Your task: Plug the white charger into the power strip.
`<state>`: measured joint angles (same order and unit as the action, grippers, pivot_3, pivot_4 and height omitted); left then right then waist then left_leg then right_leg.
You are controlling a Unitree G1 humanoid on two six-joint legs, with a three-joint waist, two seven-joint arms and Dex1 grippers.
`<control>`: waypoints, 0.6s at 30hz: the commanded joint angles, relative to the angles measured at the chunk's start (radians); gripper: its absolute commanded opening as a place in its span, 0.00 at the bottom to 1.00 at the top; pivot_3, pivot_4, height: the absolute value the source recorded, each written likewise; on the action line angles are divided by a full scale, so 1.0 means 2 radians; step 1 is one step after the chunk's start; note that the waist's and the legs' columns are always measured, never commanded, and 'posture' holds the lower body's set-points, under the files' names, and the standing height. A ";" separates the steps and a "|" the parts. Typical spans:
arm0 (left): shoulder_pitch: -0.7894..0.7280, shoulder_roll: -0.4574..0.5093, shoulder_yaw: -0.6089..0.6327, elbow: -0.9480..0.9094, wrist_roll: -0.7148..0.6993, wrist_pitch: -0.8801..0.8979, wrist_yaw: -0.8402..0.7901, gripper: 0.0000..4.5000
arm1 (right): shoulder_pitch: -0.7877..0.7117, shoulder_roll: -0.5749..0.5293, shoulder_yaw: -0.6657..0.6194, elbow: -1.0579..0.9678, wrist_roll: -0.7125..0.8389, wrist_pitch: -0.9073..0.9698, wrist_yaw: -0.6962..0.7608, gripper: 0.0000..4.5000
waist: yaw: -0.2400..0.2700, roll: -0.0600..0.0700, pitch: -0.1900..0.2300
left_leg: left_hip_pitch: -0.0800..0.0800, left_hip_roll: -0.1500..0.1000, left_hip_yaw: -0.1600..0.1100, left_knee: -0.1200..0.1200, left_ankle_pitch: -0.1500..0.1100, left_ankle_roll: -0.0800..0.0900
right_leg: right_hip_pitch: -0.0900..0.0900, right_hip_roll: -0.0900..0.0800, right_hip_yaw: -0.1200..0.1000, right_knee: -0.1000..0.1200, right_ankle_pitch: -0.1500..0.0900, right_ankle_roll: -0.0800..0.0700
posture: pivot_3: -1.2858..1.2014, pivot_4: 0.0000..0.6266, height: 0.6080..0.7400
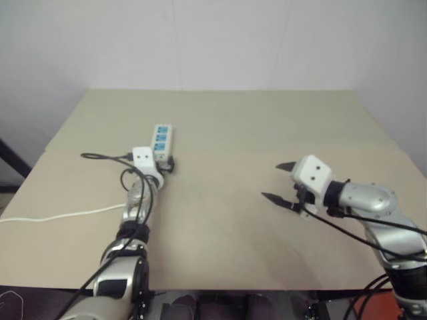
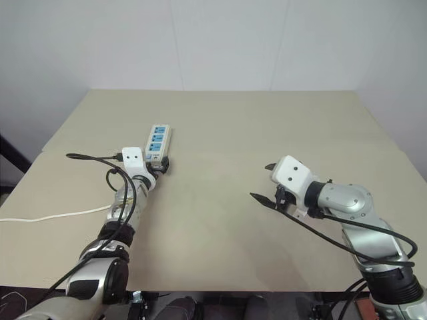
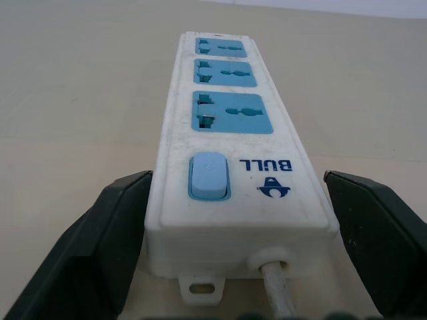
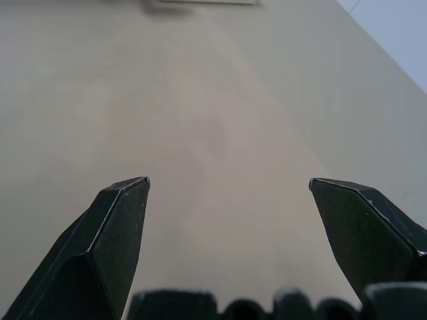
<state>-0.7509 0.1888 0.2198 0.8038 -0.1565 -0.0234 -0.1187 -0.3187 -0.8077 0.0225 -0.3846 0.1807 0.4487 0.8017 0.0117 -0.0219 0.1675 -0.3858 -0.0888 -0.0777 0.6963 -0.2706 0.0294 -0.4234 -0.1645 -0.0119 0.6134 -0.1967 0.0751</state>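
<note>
Beige tabletop [image 1: 253, 133] under a plain white wall is what I'm working on. I see the power strip [image 3: 230, 133] lying left of centre, its switch end and cord toward me, three blue sockets running away. My left gripper [image 3: 233, 253] straddles that near end, fingers [image 3: 113, 240] spread either side; whether they touch, I can't tell. I'd close squarely on the sides, clear of the cord. My right gripper [image 1: 283, 182] hovers spread and empty, well apart. I can't spot the charger.

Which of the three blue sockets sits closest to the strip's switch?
The socket right beside the blue switch on the power strip; the other two lie farther toward the far end.
</note>
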 commanded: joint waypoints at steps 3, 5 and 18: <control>-0.003 0.001 -0.001 0.005 -0.003 -0.009 -0.015 0.73 | 0.002 -0.008 -0.022 -0.020 -0.001 0.000 -0.006 1.00 | 0.000 0.000 0.000 | 0.000 0.000 0.000 0.000 0.000 0.000 | 0.000 0.000 0.000 0.000 0.000 0.000 | 0.52 0.24 1.00; -0.004 0.000 -0.003 0.005 -0.002 -0.008 -0.017 0.73 | 0.002 -0.008 -0.022 -0.020 -0.001 0.001 -0.006 1.00 | 0.000 0.000 0.000 | 0.000 0.000 0.000 0.000 0.000 0.000 | 0.000 0.000 0.000 0.000 0.000 0.000 | 0.52 0.24 1.00; 0.087 0.070 -0.082 -0.221 -0.041 0.086 -0.262 0.73 | 0.017 -0.034 -0.059 -0.021 0.010 0.004 0.005 1.00 | -0.001 0.000 0.000 | -0.001 0.000 0.000 0.000 0.000 0.000 | -0.001 0.000 0.000 0.000 0.000 0.000 | 0.52 0.24 1.00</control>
<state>-0.5785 0.2929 0.0731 0.4810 -0.2038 0.1283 -0.5485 -0.2907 -0.8520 -0.0350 -0.3989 0.1860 0.4545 0.8053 0.0090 -0.0218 0.1676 -0.3878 -0.0884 -0.0776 0.6962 -0.2707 0.0296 -0.4255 -0.1641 -0.0118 0.6133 -0.1966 0.0753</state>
